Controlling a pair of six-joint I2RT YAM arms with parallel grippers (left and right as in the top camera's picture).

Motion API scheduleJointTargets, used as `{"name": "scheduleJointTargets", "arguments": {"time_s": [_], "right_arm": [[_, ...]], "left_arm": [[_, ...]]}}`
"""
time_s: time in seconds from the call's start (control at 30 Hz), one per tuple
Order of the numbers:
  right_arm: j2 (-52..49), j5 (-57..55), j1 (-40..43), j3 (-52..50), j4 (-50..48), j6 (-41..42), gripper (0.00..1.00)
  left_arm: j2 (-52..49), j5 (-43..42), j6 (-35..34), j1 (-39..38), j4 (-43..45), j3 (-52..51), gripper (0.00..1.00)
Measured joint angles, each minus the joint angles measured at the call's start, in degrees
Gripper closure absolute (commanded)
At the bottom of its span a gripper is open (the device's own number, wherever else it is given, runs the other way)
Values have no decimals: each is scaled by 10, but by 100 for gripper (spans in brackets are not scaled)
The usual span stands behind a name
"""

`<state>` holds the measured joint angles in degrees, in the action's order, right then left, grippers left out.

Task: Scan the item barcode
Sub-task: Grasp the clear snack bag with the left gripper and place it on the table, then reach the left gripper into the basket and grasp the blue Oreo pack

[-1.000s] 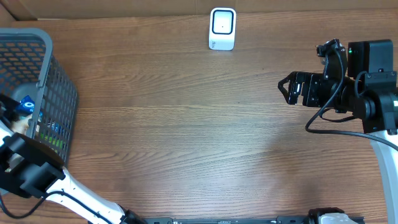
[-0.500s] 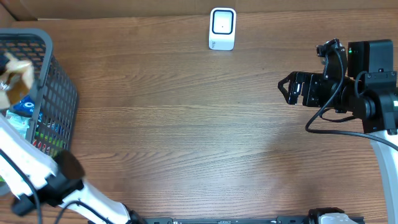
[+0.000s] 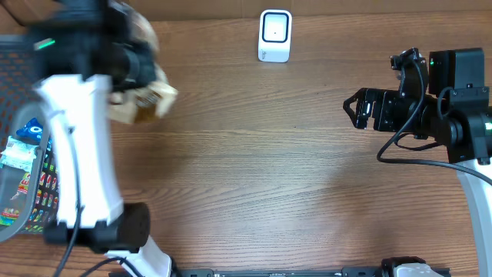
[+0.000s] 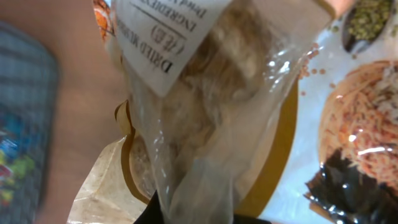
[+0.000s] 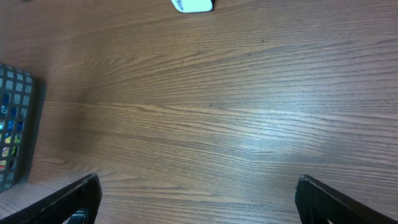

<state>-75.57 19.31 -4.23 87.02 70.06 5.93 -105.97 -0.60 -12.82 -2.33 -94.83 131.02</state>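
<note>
Your left claw (image 4: 191, 215) is clenched on the bag (image 3: 143, 97). In the left wrist view its dark tips sit at the bottom edge of the frame, pinching the clear plastic between them. The bag fills the middle of that view. It is crinkled clear film over pale, dried-looking contents, with a white label (image 4: 163, 38) in the upper middle printed with the words "DRIED MUSHROOM". To the right of the film you see a white surface printed with food pictures; you cannot tell whether it belongs to the same bag.

From overhead, the bag is in the upper left of the frame, blurred, just right of the left arm's dark wrist. It is beside the basket (image 3: 29, 221), outside its wall. Coloured packs (image 3: 18, 165) lie inside the basket at the left edge of the frame.

The scanner (image 3: 274, 35) stands at the top centre of the counter (image 3: 254, 177), to the right of the bag and well apart from it.

Your right claw (image 3: 354, 109) is at the right of the frame, released and holding nothing. In the right wrist view its fingers (image 5: 73, 200) are spread to the two lower corners, with bare wood between them.
</note>
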Motion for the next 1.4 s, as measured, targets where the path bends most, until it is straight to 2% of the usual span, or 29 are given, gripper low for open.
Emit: {"name": "scheduleJointTargets", "arguments": {"time_s": [0.2, 0.33, 0.37, 0.5, 0.53, 0.6, 0.63, 0.73, 0.8, 1.0, 1.13, 1.2, 1.4], "right_arm": [[-5, 0, 0, 0, 0, 0, 0], [-11, 0, 0, 0, 1, 0, 0], [-12, 0, 0, 0, 0, 0, 0], [-12, 0, 0, 0, 1, 0, 0], [-12, 0, 0, 0, 0, 0, 0], [-12, 0, 0, 0, 1, 0, 0], [-12, 0, 0, 0, 2, 0, 0], [-12, 0, 0, 0, 6, 0, 0], [-12, 0, 0, 0, 7, 0, 0], [-12, 0, 0, 0, 11, 0, 0], [-12, 0, 0, 0, 11, 0, 0], [-12, 0, 0, 0, 11, 0, 0], [-12, 0, 0, 0, 12, 0, 0]], "left_arm": [[-23, 31, -41, -88, 151, -255, 96], [-25, 35, -68, -120, 238, -381, 96], [-25, 35, -72, -123, 253, -406, 93], [-25, 40, -87, -121, 310, -474, 41], [-25, 41, -90, -119, 319, -480, 25], [-25, 43, -94, -118, 332, -480, 9], [-25, 43, -94, -118, 333, -477, 5], [-25, 46, -92, -118, 297, -443, 3], [-26, 48, -87, -115, 250, -382, 3], [-29, 49, -78, -69, 86, -57, 2], [-22, 61, -76, 22, 7, 142, 0], [-15, 65, -76, 75, -11, 197, 0], [5, 78, -80, 245, -16, 228, 0]]}}
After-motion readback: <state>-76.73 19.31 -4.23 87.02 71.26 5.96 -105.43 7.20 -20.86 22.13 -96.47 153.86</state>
